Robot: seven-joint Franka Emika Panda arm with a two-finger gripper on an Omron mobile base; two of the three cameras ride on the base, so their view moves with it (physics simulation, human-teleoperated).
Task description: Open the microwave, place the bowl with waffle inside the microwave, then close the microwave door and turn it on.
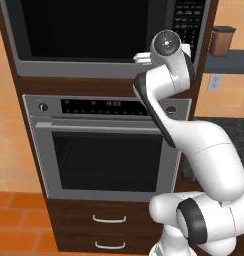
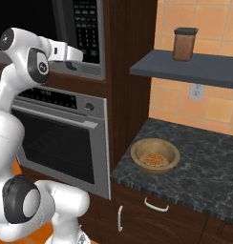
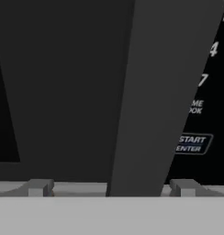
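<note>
Reaching for the door handle
Hand is gaping wide, empty, straddling the bar; centring before closing is advisable.

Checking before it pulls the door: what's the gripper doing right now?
Gripper: open, holding nothing, its fingertips on either side of the microwave door handle, not yet closed on it.

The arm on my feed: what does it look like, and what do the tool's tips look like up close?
The arm is glossy white, built of rounded segments with dark grey bands at the joints and a round grey cap on the upper joint. No cables show, only small markings at the joints. The tool ends in two small, blocky grey fingertips.
</note>
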